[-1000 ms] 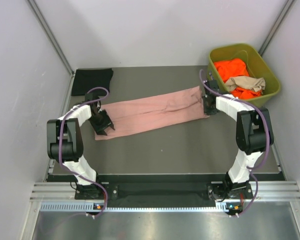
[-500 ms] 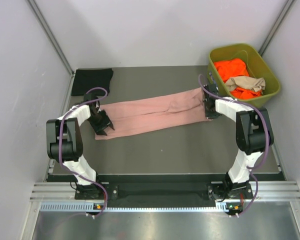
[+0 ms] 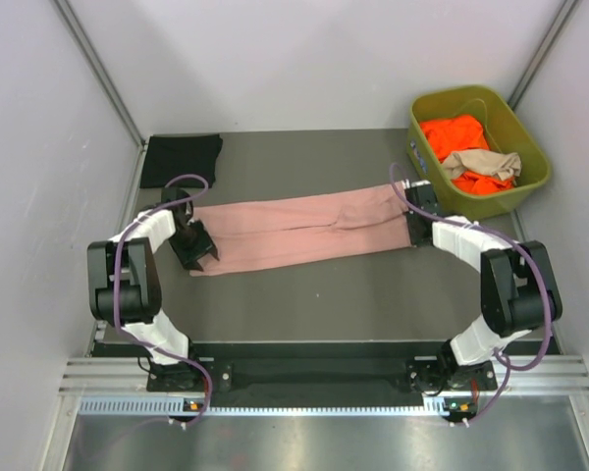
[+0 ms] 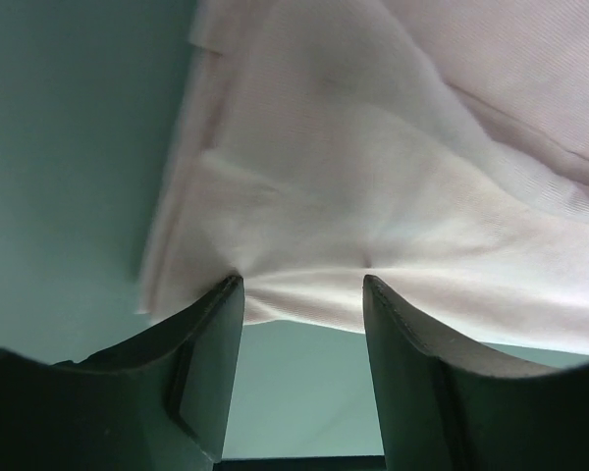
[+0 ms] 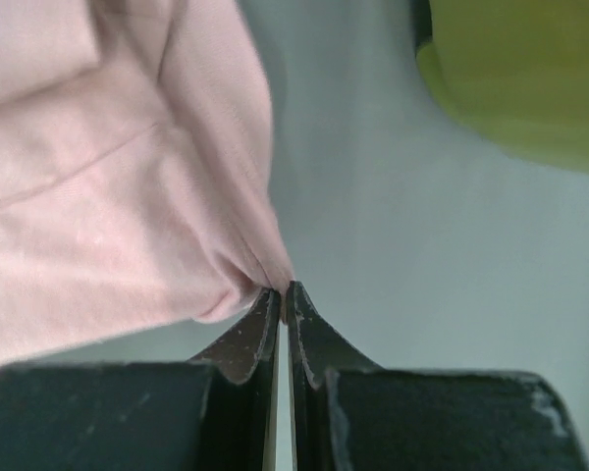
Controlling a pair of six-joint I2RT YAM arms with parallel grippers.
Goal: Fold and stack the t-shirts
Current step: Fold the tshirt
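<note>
The dusty pink t-shirt (image 3: 299, 229) lies as a long folded strip across the table. My left gripper (image 3: 198, 252) is open at its left end; in the left wrist view both fingertips (image 4: 231, 294) touch the edge of the pink cloth (image 4: 393, 186). My right gripper (image 3: 413, 228) is shut on the shirt's right end, pinching a fold of pink cloth (image 5: 108, 196) at its fingertips (image 5: 285, 294). A folded black t-shirt (image 3: 182, 158) lies at the back left. Orange (image 3: 455, 132) and tan (image 3: 483, 163) t-shirts lie in the bin.
The olive-green plastic bin (image 3: 523, 179) stands at the back right, just beyond my right gripper; its corner shows in the right wrist view (image 5: 520, 78). Grey walls close in the table on the left, back and right.
My right gripper has pulled the shirt's right end to the right and nearer, stretching the strip flatter. My left gripper has shifted slightly at the left end.
</note>
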